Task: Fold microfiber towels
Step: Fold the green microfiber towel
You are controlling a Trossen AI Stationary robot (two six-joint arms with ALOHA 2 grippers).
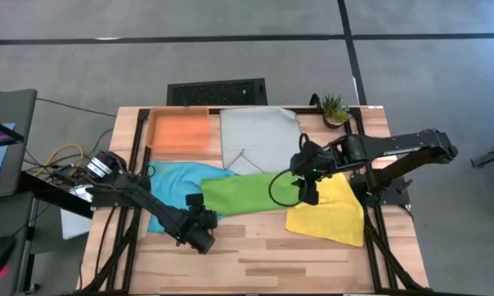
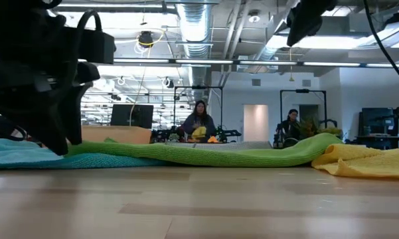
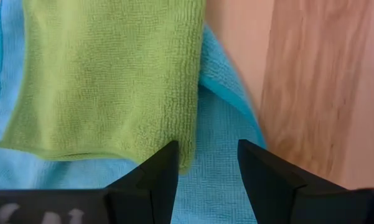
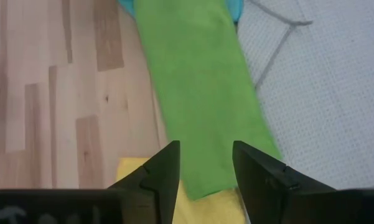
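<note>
Wooden table (image 1: 255,255), lime green towel (image 1: 242,193) between left gripper (image 1: 199,220) and right gripper (image 1: 306,191).

My arms are dark, near-black, built of slim jointed links. My left gripper (image 3: 205,177) and right gripper (image 4: 205,177) each carry two flat, angular black fingers. A black cable loops beside my right wrist. Faint pale markings show on my wrist housings.
</note>
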